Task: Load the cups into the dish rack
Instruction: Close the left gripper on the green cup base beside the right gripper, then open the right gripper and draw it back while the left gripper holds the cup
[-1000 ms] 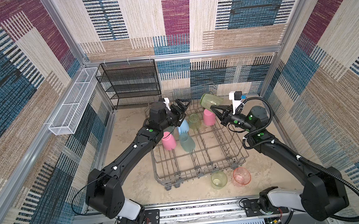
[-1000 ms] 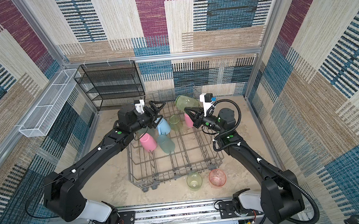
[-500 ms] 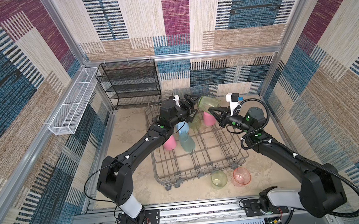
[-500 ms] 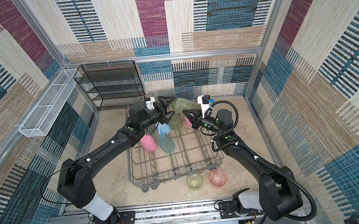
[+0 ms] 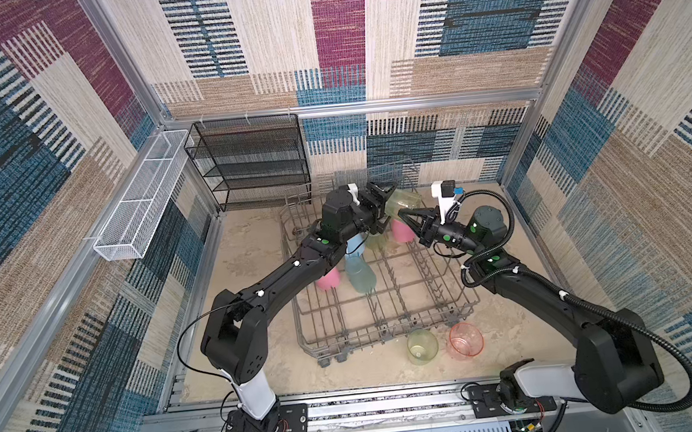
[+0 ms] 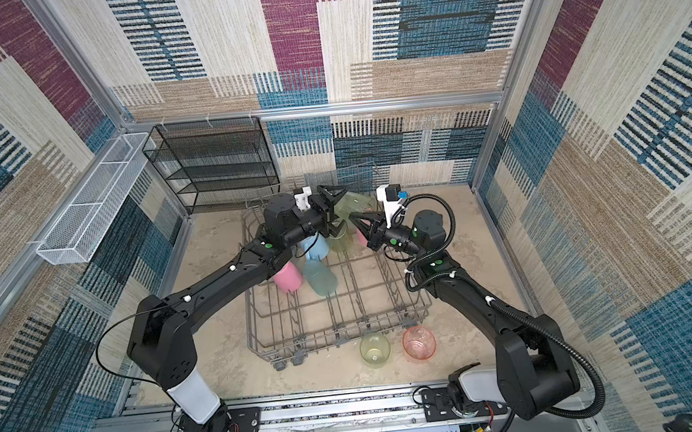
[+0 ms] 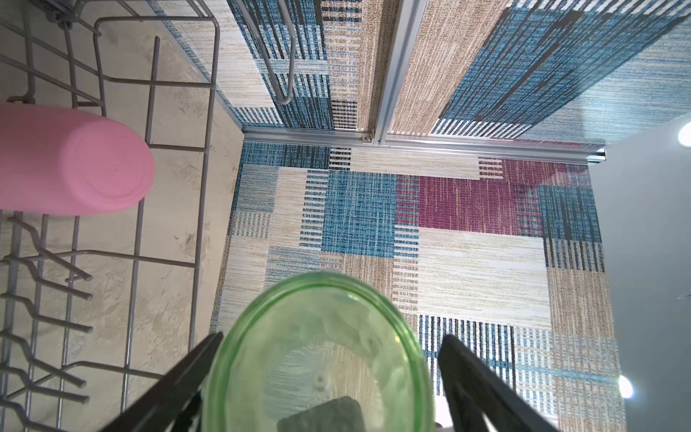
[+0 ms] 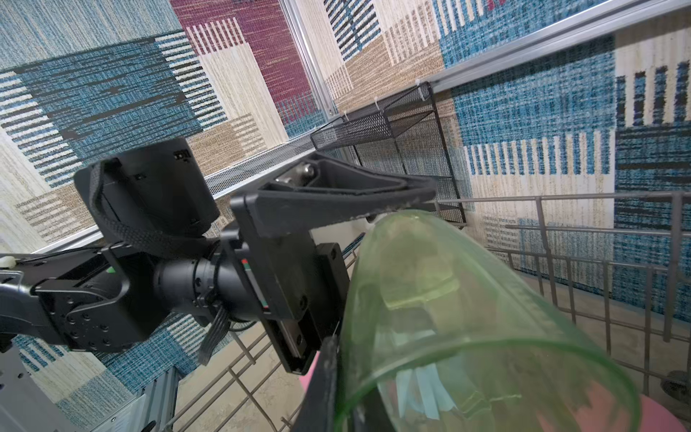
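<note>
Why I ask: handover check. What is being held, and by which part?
The right gripper pinches the translucent yellow-green plastic cup by its rim; the open left gripper straddles its base.

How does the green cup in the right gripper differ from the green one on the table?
The held green cup lies sideways aloft, pinched by the right gripper; the tabletop green cup stands upright, untouched. The held cup is above the dish rack; the tabletop cup sits outside it. Both translucent green.

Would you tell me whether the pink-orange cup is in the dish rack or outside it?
Outside. The pink-orange cup stands upright on the table before the dish rack, beside a yellow-green cup.
</note>
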You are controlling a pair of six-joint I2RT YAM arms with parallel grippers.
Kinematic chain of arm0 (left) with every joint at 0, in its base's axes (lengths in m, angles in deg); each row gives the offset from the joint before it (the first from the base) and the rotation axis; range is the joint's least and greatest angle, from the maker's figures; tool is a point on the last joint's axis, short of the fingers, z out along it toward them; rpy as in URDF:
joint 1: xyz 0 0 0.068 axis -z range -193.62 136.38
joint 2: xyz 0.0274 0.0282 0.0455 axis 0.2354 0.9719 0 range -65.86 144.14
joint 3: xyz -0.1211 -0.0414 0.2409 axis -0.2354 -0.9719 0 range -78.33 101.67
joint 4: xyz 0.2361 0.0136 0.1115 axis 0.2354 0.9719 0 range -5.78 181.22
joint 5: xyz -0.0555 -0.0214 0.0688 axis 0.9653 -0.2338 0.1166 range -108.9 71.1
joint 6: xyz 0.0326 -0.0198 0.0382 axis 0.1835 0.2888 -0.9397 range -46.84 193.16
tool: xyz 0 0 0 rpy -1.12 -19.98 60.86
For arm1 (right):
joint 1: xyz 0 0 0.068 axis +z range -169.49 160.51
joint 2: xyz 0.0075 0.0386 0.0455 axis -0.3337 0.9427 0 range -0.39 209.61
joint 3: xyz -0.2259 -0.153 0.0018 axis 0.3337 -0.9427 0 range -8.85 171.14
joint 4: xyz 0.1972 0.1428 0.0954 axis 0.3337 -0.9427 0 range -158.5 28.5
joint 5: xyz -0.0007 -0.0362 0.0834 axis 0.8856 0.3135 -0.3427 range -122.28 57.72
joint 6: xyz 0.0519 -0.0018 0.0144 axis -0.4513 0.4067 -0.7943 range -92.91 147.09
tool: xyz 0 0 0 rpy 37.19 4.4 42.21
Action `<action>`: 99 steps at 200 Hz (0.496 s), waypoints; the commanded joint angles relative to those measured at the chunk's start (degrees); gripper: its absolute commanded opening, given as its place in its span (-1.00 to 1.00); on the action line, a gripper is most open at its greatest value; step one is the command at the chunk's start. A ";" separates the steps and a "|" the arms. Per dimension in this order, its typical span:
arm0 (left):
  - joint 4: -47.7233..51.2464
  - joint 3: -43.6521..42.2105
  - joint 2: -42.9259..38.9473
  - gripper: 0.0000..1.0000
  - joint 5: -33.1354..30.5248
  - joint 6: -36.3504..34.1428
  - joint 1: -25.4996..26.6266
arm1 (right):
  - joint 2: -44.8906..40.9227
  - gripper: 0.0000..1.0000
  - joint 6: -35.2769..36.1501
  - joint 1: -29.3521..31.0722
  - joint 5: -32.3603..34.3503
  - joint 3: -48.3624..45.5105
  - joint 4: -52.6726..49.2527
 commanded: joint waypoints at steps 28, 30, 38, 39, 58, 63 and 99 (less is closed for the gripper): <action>-2.31 0.13 0.38 0.61 0.45 0.50 0.06 | 0.58 -0.99 0.58 0.21 -0.36 0.88 1.68; -2.35 0.13 0.38 0.59 0.45 0.40 0.06 | 0.63 -0.99 0.62 0.21 -0.30 0.90 1.61; -2.33 0.06 0.41 0.55 0.45 0.41 0.09 | 0.76 -0.99 0.63 0.20 -0.30 1.03 1.47; -2.35 0.05 0.38 0.54 0.45 0.37 0.01 | 0.76 -0.99 0.61 0.22 -0.33 1.02 1.47; -2.36 0.00 0.19 0.46 0.37 -0.04 0.01 | 1.02 -0.98 0.63 0.24 0.01 1.22 1.16; -2.43 -0.04 0.15 0.45 0.36 -0.02 -0.03 | 1.10 -0.98 0.68 0.30 0.07 1.34 1.00; -2.23 -0.43 -0.17 0.40 -0.15 -0.79 -0.02 | 1.38 -0.68 0.51 0.28 1.02 1.77 0.28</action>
